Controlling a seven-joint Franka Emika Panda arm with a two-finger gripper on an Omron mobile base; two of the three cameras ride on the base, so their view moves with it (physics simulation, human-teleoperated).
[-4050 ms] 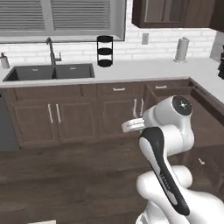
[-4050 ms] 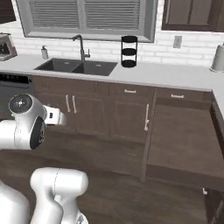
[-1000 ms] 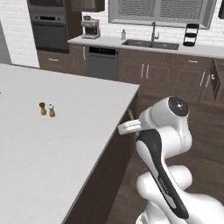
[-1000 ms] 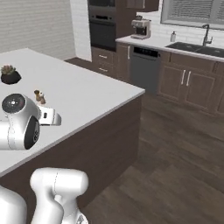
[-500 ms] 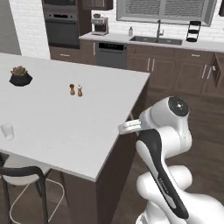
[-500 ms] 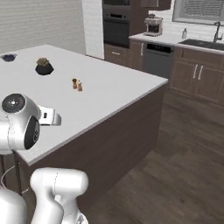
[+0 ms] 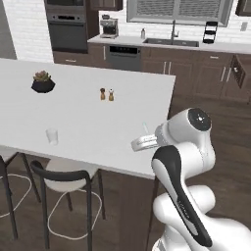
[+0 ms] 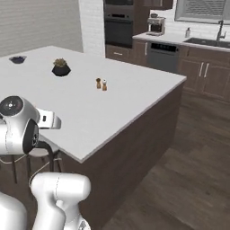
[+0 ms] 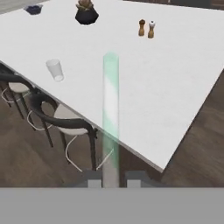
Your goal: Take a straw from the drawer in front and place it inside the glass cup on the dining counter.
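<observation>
My jaws are clamped on the straw [image 9: 110, 118]; the glass cup [image 9: 54, 69] sits near the surface [image 9: 166, 87] edge, so a misaimed lowering could tip it off.

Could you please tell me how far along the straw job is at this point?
Done: the straw is out of the drawer, clamped upright in the shut gripper. In hand: carrying it over the dining counter. Left: reach the glass cup, standing empty near the counter's chair-side edge, and lower the straw into it.
</observation>
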